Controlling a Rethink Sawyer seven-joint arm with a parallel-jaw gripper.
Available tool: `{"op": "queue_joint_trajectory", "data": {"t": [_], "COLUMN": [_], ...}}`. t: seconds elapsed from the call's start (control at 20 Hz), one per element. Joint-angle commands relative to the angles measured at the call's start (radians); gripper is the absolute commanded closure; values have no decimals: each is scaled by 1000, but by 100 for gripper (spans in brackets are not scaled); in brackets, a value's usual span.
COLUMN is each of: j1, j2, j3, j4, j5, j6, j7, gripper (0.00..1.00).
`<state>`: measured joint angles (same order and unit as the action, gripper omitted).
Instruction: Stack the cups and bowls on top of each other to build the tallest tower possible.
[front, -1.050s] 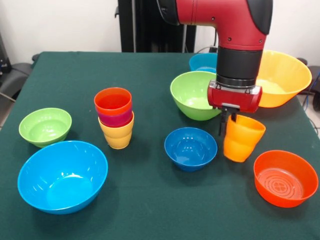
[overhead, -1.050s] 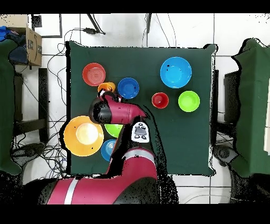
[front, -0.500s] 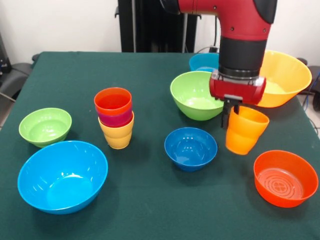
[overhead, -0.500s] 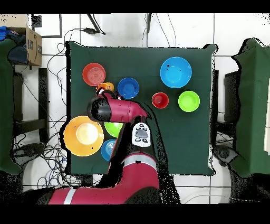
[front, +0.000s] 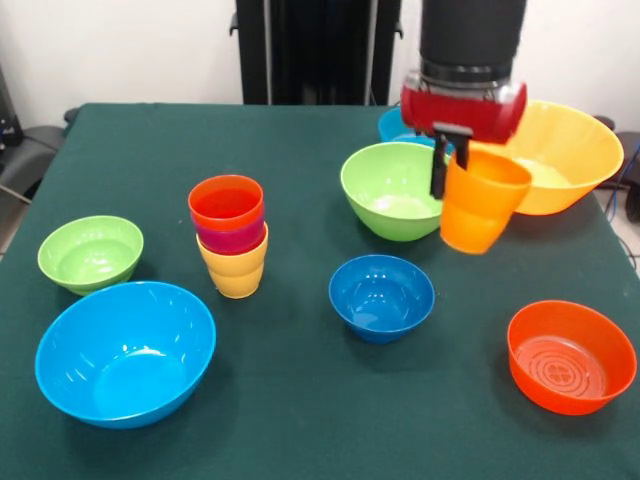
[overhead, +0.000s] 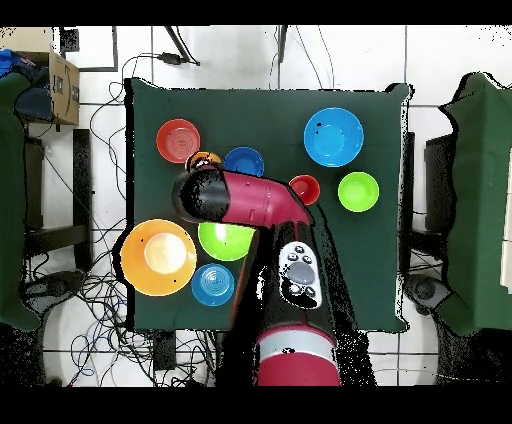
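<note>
Orange cup held clear for stacking

Orange cup (front: 480, 203) hangs tilted in the gripper (front: 451, 160), pinched by its rim, right of the cup stack (front: 231, 236) and high enough to clear the blue bowl (front: 381, 296) between them.

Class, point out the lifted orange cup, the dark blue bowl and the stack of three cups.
Orange cup (front: 478, 218), front view, outer wall.
Dark blue bowl (front: 381, 292), front view, inside.
Stack of three cups (front: 232, 262), front view, bottom cup's wall.

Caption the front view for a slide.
Tool lifts an orange cup above the table, beside a three-cup stack and scattered bowls.
</note>
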<state>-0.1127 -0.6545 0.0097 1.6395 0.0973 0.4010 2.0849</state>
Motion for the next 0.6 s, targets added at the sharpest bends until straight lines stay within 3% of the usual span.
{"op": "queue_joint_trajectory", "data": {"t": [0.05,0.3,0.6], "j1": [-95,-204,-325], "j2": [-108,-141,-128], "j3": [131,176,244], "j4": [99,138,144], "j5": [-16,-58,-112], "j6": [144,193,246], "j7": [-63,-168,-274], "gripper": [100,100,100]}}
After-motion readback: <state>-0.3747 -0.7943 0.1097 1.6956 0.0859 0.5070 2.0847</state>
